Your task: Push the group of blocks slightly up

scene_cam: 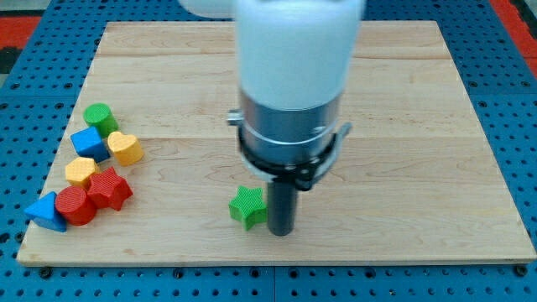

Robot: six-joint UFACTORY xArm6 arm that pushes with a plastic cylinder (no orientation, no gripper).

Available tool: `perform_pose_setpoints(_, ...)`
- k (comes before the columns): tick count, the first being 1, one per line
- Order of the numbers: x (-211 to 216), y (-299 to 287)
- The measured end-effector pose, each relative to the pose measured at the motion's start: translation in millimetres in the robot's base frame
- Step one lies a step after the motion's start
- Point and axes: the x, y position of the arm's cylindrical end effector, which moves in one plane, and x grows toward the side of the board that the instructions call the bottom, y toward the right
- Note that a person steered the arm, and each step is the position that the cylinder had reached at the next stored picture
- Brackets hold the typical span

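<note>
A group of blocks lies at the view's left on the wooden board [403, 101]: a green cylinder [100, 117], a blue cube-like block [90, 143], a yellow heart [125, 148], a yellow block [80, 171], a red star-like block [109, 188], a red cylinder [75, 205] and a blue triangle [46, 211]. A green star [247, 206] lies apart, near the view's bottom centre. My tip [280, 232] stands just right of the green star, touching or almost touching it, far right of the group.
The arm's white and grey body [294, 84] hangs over the board's centre and hides the part behind it. A blue perforated surface [512, 50] surrounds the board.
</note>
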Motion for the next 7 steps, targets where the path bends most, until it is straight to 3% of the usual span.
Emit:
perform_pose_setpoints(1, 0.2, -23.9)
perform_pose_setpoints(3, 36.8, -124.7)
perform_pose_setpoints(5, 22.6, -253.8)
perform_pose_setpoints(7, -27.6, -250.4)
